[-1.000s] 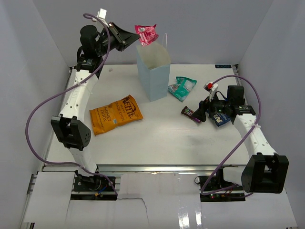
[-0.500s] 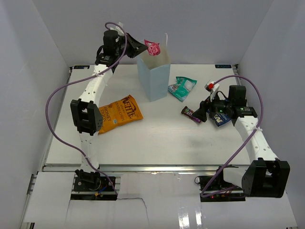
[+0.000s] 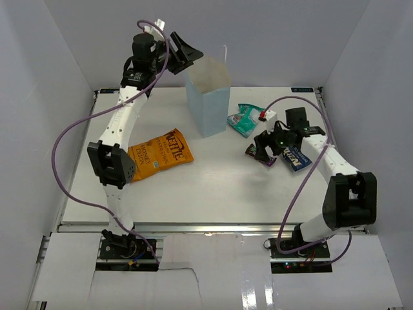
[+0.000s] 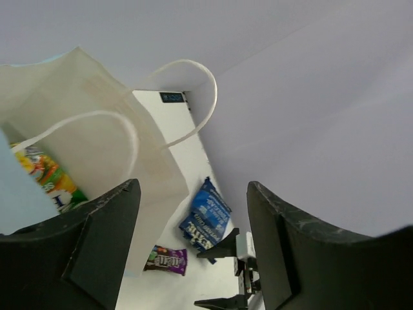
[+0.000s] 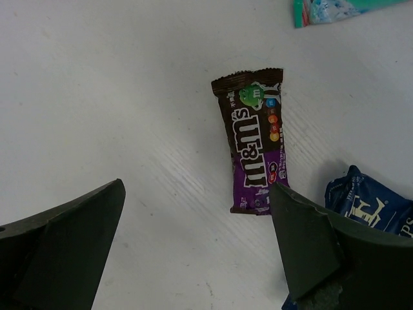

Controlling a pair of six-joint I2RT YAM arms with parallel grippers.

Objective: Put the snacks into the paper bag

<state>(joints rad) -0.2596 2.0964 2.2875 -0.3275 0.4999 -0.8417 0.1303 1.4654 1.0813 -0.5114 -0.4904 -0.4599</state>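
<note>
Left gripper (image 4: pixel 191 187) spread wide, empty, above paper bag (image 3: pixel 208 103). Right gripper (image 5: pixel 197 187) spread wide over brown candy packet (image 5: pixel 253 139).

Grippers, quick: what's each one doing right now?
Left gripper: open, holding nothing, above the paper bag.
Right gripper: open, holding nothing, over the chocolate packet.

Top external: above and behind me, looking down on the whole table (image 3: pixel 213 187).
Left wrist: high, down into the paper bag (image 4: pixel 71 84).
Right wrist: close over the table, facing down.
Shared: small brown bar (image 5: pixel 255 139), all three.
</note>
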